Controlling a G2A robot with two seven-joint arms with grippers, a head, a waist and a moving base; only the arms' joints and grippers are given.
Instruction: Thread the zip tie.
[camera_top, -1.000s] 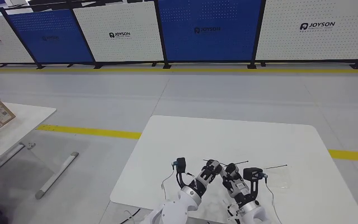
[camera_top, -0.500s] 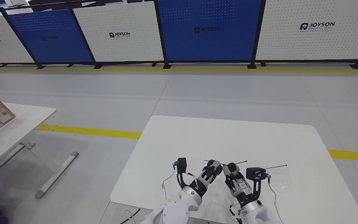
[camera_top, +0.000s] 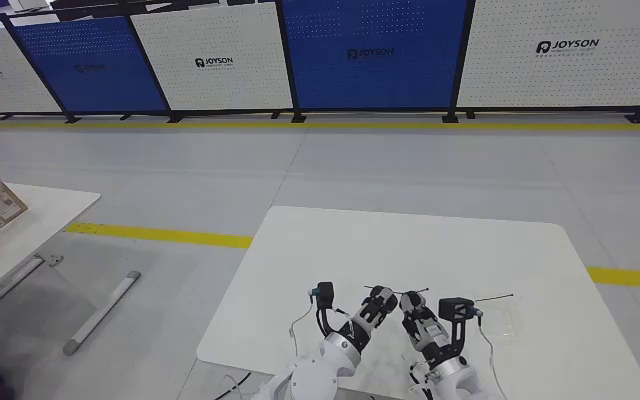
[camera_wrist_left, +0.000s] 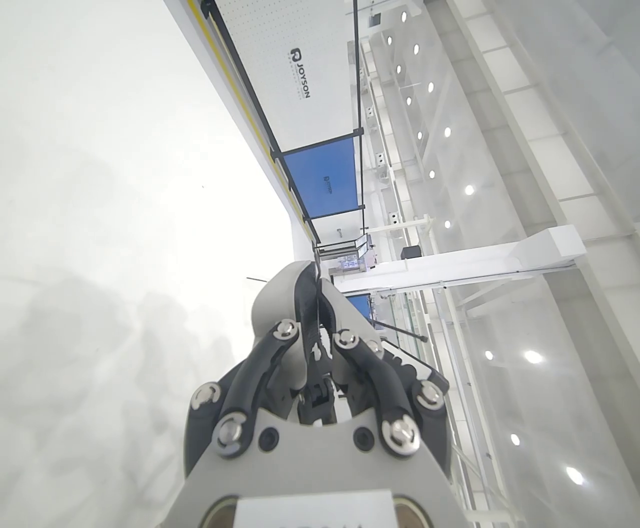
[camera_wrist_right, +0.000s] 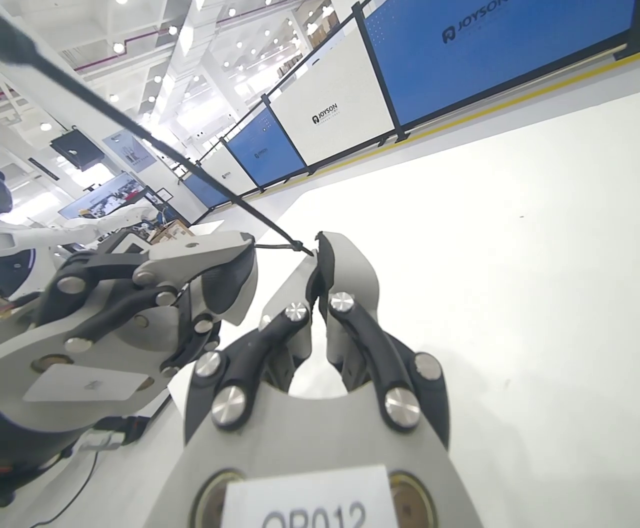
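Observation:
The black zip tie (camera_wrist_right: 200, 172) is held in the air between both grippers, above the front of the white table (camera_top: 400, 240). My left gripper (camera_wrist_left: 316, 272) is shut on the strap, which runs edge-on between its pads. My right gripper (camera_wrist_right: 317, 247) is shut, its tips pinching the tie right beside the small head (camera_wrist_right: 299, 246). From the head, the long strap runs up and back past the right gripper. In the top view the left gripper (camera_top: 380, 296) and right gripper (camera_top: 408, 299) sit almost touching, with the tie's ends (camera_top: 424, 291) sticking out on both sides.
A second black zip tie (camera_top: 495, 297) lies on the table to the right of the arms. A clear plastic bag (camera_top: 505, 320) lies beside it. The table's front edge is close under both arms, and the far half of the table is bare white.
The tie end sticking out past the right gripper has grown shorter. The right arm has shifted slightly; the left gripper has stayed nearly still.

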